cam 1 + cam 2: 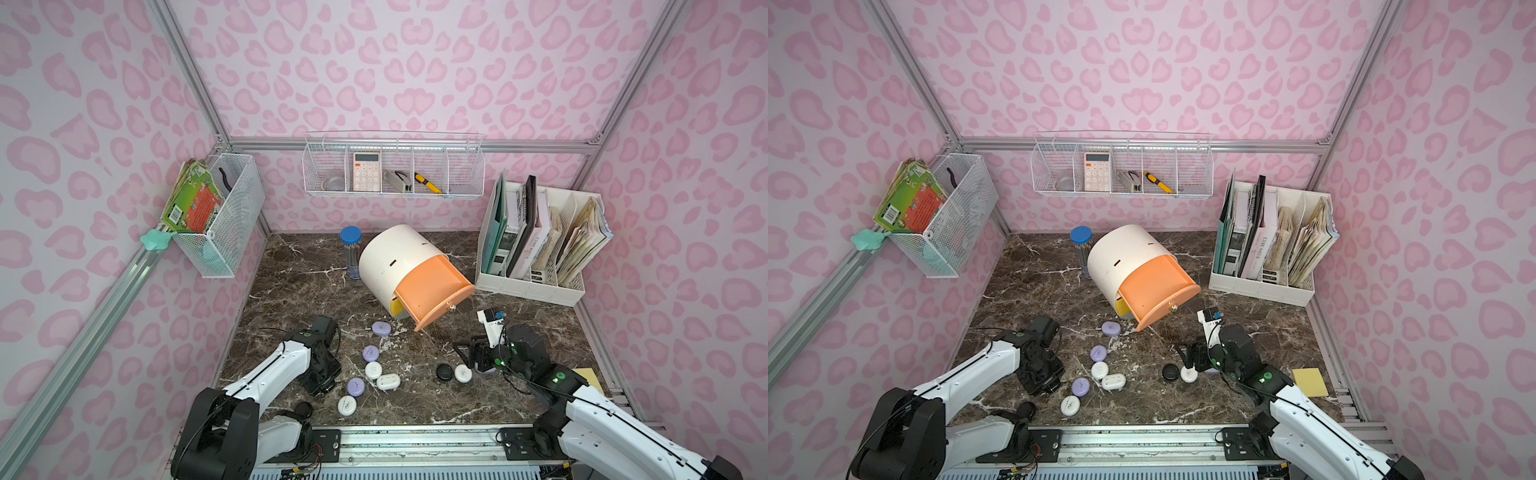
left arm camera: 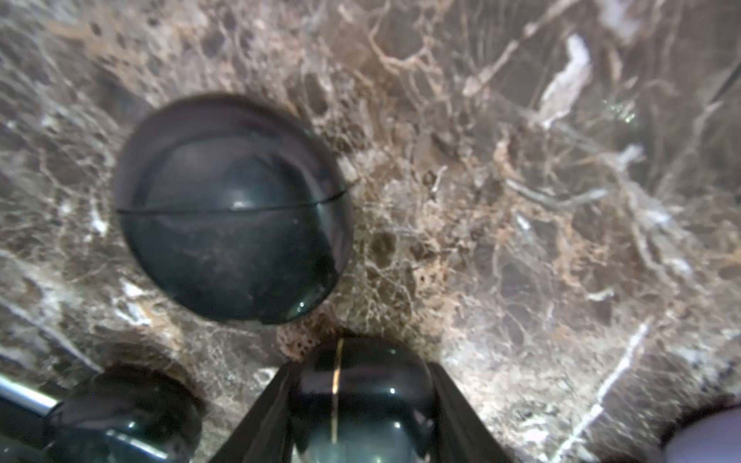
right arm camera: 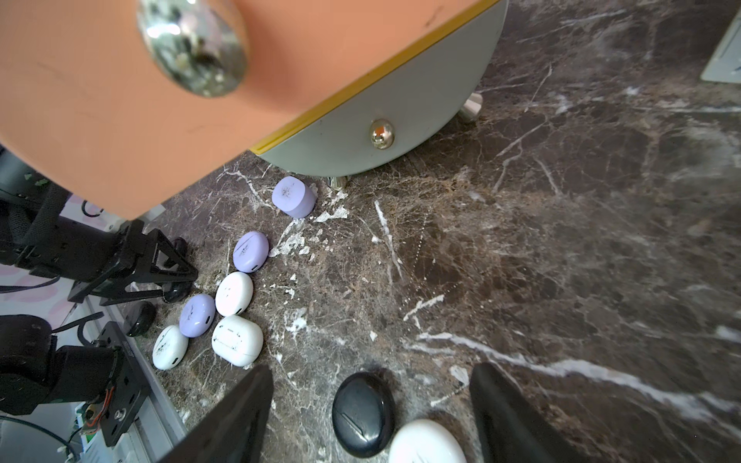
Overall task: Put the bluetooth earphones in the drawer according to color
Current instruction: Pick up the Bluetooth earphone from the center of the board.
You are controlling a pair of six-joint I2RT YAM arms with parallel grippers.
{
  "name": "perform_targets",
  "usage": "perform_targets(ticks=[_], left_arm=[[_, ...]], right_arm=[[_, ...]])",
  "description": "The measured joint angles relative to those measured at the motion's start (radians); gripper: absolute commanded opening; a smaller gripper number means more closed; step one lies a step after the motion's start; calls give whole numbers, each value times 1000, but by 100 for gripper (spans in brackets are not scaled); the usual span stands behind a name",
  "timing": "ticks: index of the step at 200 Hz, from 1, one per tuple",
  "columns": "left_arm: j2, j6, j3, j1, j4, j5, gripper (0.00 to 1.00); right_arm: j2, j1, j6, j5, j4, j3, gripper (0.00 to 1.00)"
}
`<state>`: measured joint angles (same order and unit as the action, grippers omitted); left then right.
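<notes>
The left jaws pinch a black earphone case (image 2: 361,401), well to the front-left of the cabinet (image 1: 390,257). Its open peach drawer (image 1: 432,291) lies to their right (the right arm is nearer). The right jaws gape over a second black case (image 3: 363,413), just before that drawer.

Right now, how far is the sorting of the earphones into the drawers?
Done: the peach drawer is pulled open, but it looks empty. In hand: the left gripper is shut on a black case; the right gripper hangs open. Left: the purple cases, white cases and other black cases lie on the table.
</notes>
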<state>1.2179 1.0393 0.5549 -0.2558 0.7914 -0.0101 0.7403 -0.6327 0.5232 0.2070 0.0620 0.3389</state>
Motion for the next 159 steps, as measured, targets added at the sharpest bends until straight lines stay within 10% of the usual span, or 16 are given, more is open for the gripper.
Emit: perform_targets(ticks=[159], left_arm=[[-65, -126, 513, -119, 134, 31, 34]], right_arm=[[15, -6, 23, 14, 1, -34, 78]])
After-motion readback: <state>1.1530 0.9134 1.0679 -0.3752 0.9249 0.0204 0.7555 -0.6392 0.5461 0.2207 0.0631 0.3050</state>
